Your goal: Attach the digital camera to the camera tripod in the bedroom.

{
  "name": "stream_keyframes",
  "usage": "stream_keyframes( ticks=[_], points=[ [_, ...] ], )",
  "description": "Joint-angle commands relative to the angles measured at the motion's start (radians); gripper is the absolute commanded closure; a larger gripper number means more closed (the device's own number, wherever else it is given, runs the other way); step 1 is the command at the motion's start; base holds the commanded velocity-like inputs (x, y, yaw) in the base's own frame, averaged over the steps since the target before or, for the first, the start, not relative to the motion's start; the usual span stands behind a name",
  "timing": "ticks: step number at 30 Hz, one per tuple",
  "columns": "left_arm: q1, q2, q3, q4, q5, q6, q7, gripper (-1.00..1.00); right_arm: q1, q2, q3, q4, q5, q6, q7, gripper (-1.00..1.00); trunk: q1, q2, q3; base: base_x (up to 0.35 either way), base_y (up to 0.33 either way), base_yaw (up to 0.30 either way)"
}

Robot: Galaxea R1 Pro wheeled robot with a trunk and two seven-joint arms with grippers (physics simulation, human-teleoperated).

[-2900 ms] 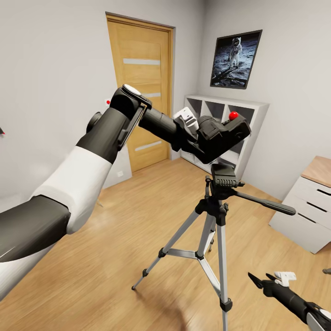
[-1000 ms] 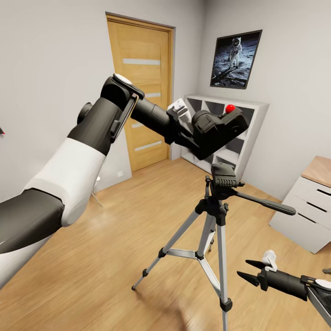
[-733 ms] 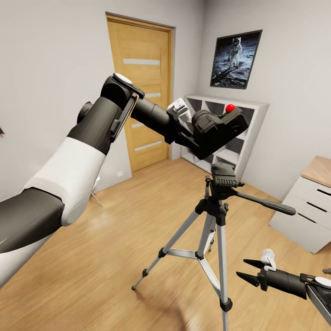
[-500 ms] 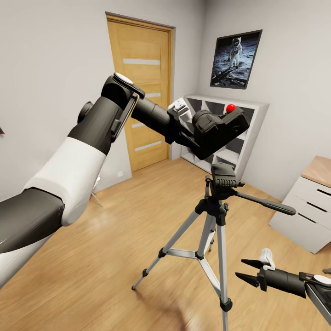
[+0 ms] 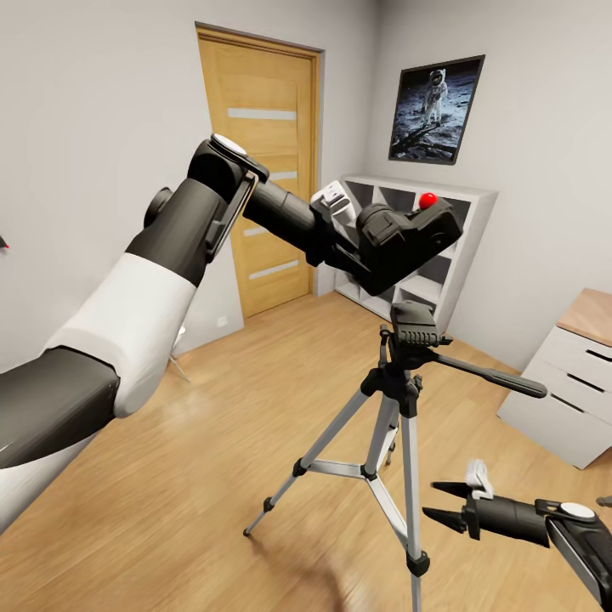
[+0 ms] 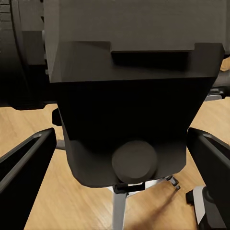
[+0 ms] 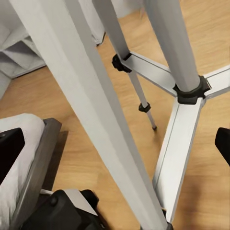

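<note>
The digital camera, black with a red button on top, hangs tilted just above the camera tripod's black head, with a small gap between them. My left gripper is shut on the camera. In the left wrist view the camera body sits between both fingers, with a silver tripod leg below. The camera tripod stands on the plank floor, its pan handle pointing right. My right gripper is open and empty, low beside a tripod leg.
A wooden door is in the far wall. A white cube shelf stands behind the tripod under an astronaut poster. A white drawer unit stands at the right. Open wood floor lies to the left of the tripod.
My right gripper has slid left toward the tripod's front leg. The left arm lifted the camera slightly since the earliest frame, then held nearly still.
</note>
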Motion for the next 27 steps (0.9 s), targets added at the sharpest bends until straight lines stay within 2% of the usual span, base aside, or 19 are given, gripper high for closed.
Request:
stream_keyframes(
  ticks=[1,3,7,14,16,18,22,27],
  points=[
    [-0.001,-0.001,0.001,0.000,-0.010,0.010,-0.009,1.00,-0.002,-0.001,0.007,0.000,-0.010,0.012,0.001,-1.00,0.001,-0.002,-0.002,0.000,0.000,0.000],
    [-0.002,-0.003,-0.030,0.003,-0.007,0.009,-0.009,1.00,-0.008,0.003,0.014,0.001,-0.010,0.016,-0.002,-1.00,0.001,-0.002,-0.002,0.000,0.000,0.000],
    [-0.002,0.000,-0.062,0.006,-0.006,0.009,-0.009,1.00,-0.022,0.013,0.017,0.001,-0.010,0.017,-0.003,-1.00,0.001,-0.002,-0.002,0.000,0.000,0.000],
    [-0.004,0.002,-0.073,0.007,-0.006,0.009,-0.009,1.00,-0.036,0.035,0.019,0.001,-0.008,0.019,-0.003,-1.00,0.001,-0.002,-0.002,0.000,0.000,0.000],
    [-0.004,0.002,-0.074,0.007,-0.005,0.009,-0.009,1.00,-0.039,0.040,0.019,0.001,0.006,0.026,-0.003,-1.00,0.001,-0.002,-0.002,0.000,0.000,0.000],
    [-0.005,0.002,-0.074,0.007,-0.004,0.009,-0.009,1.00,-0.042,0.045,0.018,0.001,0.050,0.050,-0.003,-1.00,0.001,-0.002,-0.002,0.000,0.000,0.000],
    [-0.005,0.003,-0.075,0.007,-0.004,0.009,-0.009,1.00,-0.046,0.058,0.018,0.001,0.075,0.073,-0.004,-1.00,0.001,-0.002,-0.002,0.000,0.000,0.000],
    [-0.005,0.003,-0.075,0.007,-0.004,0.009,-0.009,1.00,-0.052,0.079,0.018,0.001,0.085,0.082,-0.004,-1.00,0.001,-0.002,-0.002,0.000,0.000,0.000]
  ],
)
